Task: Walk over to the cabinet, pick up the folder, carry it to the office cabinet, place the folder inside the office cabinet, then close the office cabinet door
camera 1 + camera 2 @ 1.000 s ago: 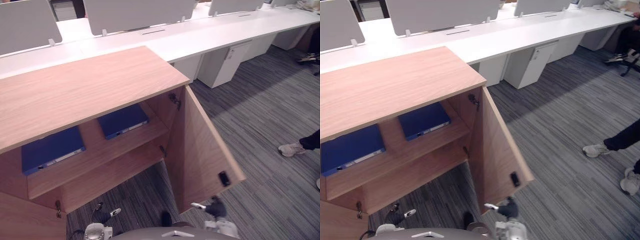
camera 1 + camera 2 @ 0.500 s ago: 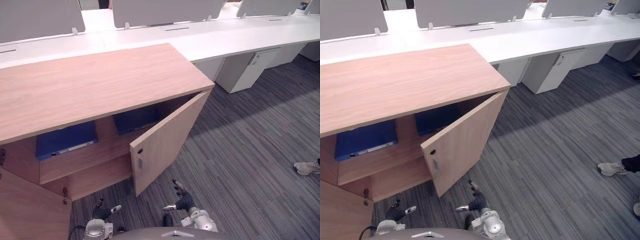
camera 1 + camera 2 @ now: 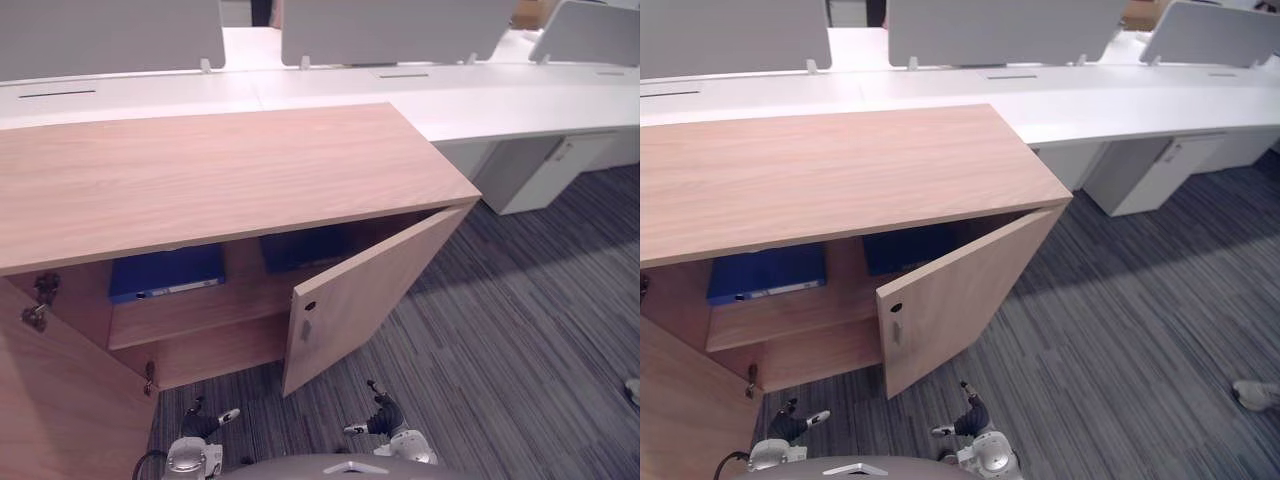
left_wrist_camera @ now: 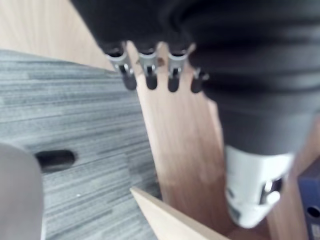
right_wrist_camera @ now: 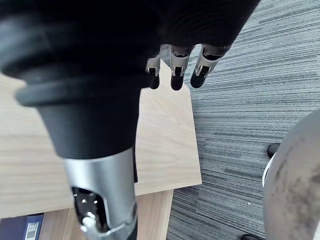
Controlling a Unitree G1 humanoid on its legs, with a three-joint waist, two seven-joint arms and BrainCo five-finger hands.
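The left robot hand (image 3: pixel 200 422) hangs low in front of the office cabinet (image 3: pixel 220 170). Its fingers (image 4: pixel 148 70) are loose and almost straight, and they hold nothing. The right robot hand (image 3: pixel 383 421) is low too, near the free edge of the right door (image 3: pixel 360 300) but apart from it, with relaxed, empty fingers (image 5: pixel 176 64).

Under both hands is a grey striped carpet (image 3: pixel 520 330). The cabinet is of light wood; its right door stands half open and its left door (image 3: pixel 60 390) is wide open. On the inner shelf (image 3: pixel 190 310) two blue folders lie flat: the left folder (image 3: pixel 165 272) in plain sight, the right folder (image 3: pixel 305 247) partly behind the right door. Both are apart from the hands. Behind the cabinet runs a long white tabletop (image 3: pixel 500 100) with grey divider panels (image 3: pixel 390 30).
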